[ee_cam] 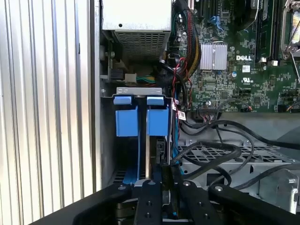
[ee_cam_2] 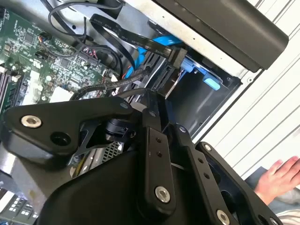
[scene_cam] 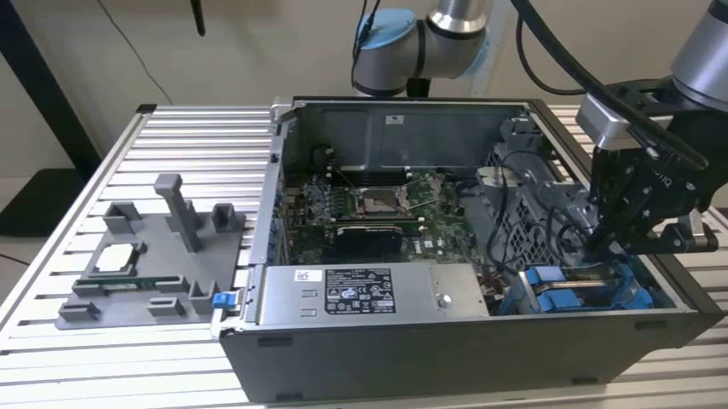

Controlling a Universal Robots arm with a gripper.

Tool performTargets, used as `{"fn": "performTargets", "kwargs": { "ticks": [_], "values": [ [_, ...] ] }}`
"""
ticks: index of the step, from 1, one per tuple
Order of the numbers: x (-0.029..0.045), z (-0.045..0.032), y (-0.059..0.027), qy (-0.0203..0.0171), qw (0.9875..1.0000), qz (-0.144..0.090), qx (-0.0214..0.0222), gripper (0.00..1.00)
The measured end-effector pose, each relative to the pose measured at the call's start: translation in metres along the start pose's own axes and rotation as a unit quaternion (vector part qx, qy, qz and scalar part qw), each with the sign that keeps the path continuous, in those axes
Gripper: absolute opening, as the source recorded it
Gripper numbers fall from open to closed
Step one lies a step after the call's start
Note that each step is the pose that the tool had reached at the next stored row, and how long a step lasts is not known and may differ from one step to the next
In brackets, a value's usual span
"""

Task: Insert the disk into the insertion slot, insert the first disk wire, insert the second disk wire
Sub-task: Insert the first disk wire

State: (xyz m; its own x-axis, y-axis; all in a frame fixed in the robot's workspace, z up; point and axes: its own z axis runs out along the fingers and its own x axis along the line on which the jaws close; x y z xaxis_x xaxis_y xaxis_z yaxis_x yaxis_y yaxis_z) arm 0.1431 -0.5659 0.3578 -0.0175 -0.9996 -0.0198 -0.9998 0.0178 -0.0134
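Observation:
Two blue carrier fronts stand side by side in the grey drive cage. The disk (ee_cam: 157, 121) is the one in line with my gripper, and it sits inside the insertion slot (ee_cam: 133, 90). In the exterior view the disk (scene_cam: 564, 300) lies low at the case's front right corner. My gripper (ee_cam: 167, 180) reaches down behind the carriers, its fingers (ee_cam: 150, 194) closed on the black plug of a disk wire (ee_cam: 206, 151). The gripper (scene_cam: 594, 245) hangs over the cage; in the second wrist view the gripper (ee_cam_2: 153, 102) pinches among black cables. A flat black wire (ee_cam_2: 140, 41) ends in a plug by the blue carrier.
The other blue carrier (ee_cam: 126, 121) fills the bay beside the disk. The motherboard (scene_cam: 376, 209) and power supply (scene_cam: 358, 294) occupy the open case. A grey fixture (scene_cam: 153, 260) with parts stands at the exterior view's left. A person's hand (ee_cam_2: 280, 179) rests outside the case.

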Motion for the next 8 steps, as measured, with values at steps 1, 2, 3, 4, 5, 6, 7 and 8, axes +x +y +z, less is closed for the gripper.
{"fn": "performTargets", "kwargs": {
  "ticks": [1, 2, 3, 4, 5, 6, 7, 8],
  "values": [
    [0.0003, 0.0003, -0.0005, -0.0001, 1.0000, 0.000, -0.0001, 0.00],
    [0.0006, 0.0004, -0.0010, 0.0000, 1.0000, 0.000, -0.0001, 0.00],
    [0.0008, 0.0007, -0.0013, -0.0001, 1.0000, 0.000, -0.0001, 0.00],
    [0.0009, 0.0011, -0.0015, -0.0001, 1.0000, 0.000, -0.0001, 0.00],
    [0.0010, 0.0013, -0.0018, 0.0000, 1.0000, 0.000, -0.0001, 0.00],
    [0.0011, 0.0018, -0.0022, -0.0001, 1.0000, 0.000, -0.0001, 0.00],
    [0.0012, 0.0023, -0.0027, -0.0001, 1.0000, 0.000, -0.0001, 0.00],
    [0.0015, 0.0028, -0.0031, 0.0000, 1.0000, 0.000, -0.0001, 0.00]
  ]
}}
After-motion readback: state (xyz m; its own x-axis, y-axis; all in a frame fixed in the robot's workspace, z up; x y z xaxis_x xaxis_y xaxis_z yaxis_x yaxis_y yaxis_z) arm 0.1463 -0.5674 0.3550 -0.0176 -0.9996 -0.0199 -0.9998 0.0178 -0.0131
